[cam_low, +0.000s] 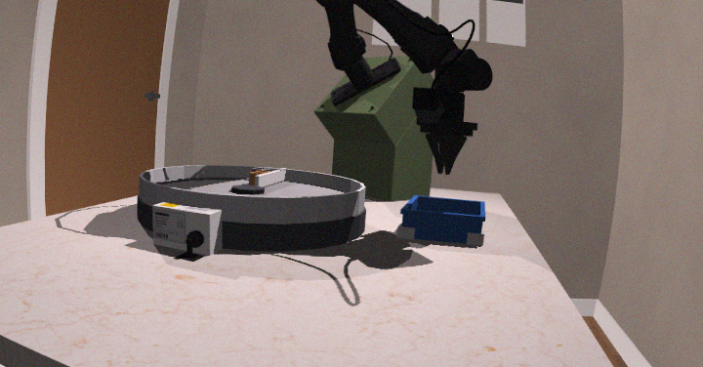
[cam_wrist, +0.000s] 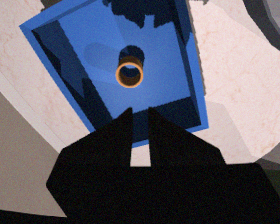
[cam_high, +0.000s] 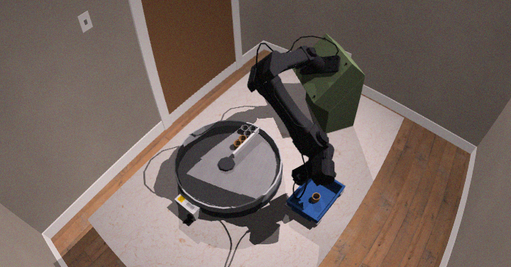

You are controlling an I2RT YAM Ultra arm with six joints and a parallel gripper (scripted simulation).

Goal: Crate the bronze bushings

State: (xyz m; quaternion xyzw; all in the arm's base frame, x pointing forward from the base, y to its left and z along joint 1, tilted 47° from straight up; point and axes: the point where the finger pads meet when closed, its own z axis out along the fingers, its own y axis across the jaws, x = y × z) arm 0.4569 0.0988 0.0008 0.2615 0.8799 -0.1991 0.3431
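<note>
- Gripper is held above the crate, fingers narrowly apart, nothing gripped.
- One bronze bushing is contained in the crate.
- Two more are seen on the turntable.

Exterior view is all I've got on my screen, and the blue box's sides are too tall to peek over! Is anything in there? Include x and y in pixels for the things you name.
Observer: Yes, the top and wrist views show one bronze bushing (cam_high: 316, 193) (cam_wrist: 119, 80) inside the crate (cam_high: 304, 213) (cam_low: 442, 226) (cam_wrist: 61, 80).
Operator: Cool! How many bronze ones are on the spinny thing? I just see an orangey bit.
Observer: The top view shows two bronze bushings on the turntable (cam_high: 214, 173) (cam_low: 295, 212), beside the white bar (cam_high: 246, 140) (cam_low: 270, 178).
Operator: And the silvery ones?
Observer: Three steel bushings (cam_high: 249, 133), grouped by the bar's outer end.
</note>
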